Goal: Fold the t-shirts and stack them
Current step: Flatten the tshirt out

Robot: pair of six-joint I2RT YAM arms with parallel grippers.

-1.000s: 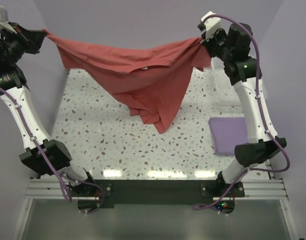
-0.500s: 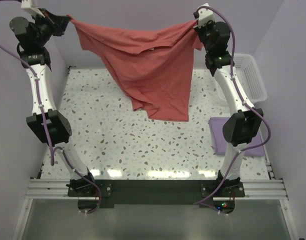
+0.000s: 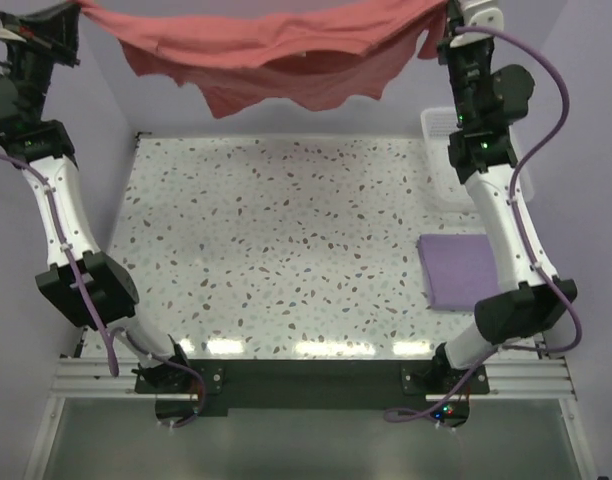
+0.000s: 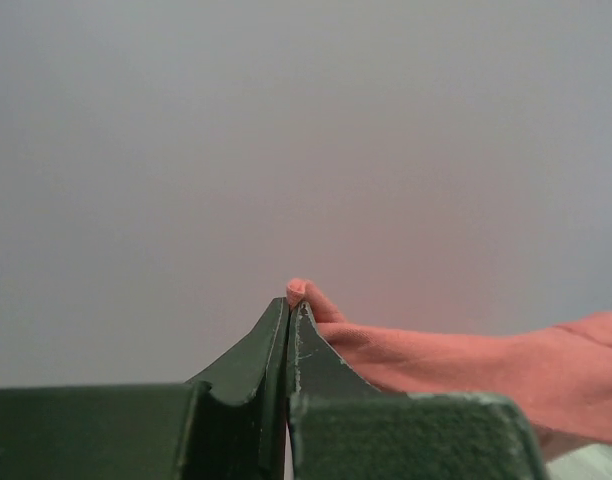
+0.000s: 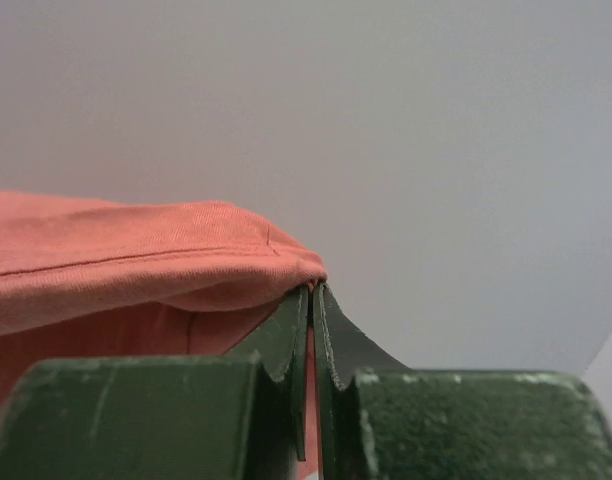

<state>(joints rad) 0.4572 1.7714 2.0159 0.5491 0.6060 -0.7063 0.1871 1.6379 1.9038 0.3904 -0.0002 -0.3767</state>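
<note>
At the far left, the left arm (image 3: 56, 210) reaches high up along the lavender wall, and the left gripper (image 4: 292, 305) has its jaws pressed together on a small pinch of the salmon t-shirt (image 3: 276, 55), a nub of cloth poking out just above the fingertips in the left wrist view. From that corner the shirt stretches across the top of the overhead view as a wide, sagging band, fully in the air and well above the speckled table (image 3: 276, 250). Its lower edge hangs in loose waves and no part of it touches the surface. A seam or hem line runs through the middle of the cloth. At the right end the shirt gathers into the right gripper (image 5: 311, 290), whose jaws are likewise closed tight on a fold of fabric, with a stitched hem curving over the fingertips in the right wrist view and a short flap dangling beside it in the overhead view. The right arm (image 3: 506, 220) rises from its base to that height. Behind it, against the right wall, stands a white lattice basket (image 3: 438, 130), partly hidden by the arm. Nearer the front, on the right side of the table, the lavender t-shirt (image 3: 458, 270) lies flat as a folded rectangle, its right edge covered by the arm.
</note>
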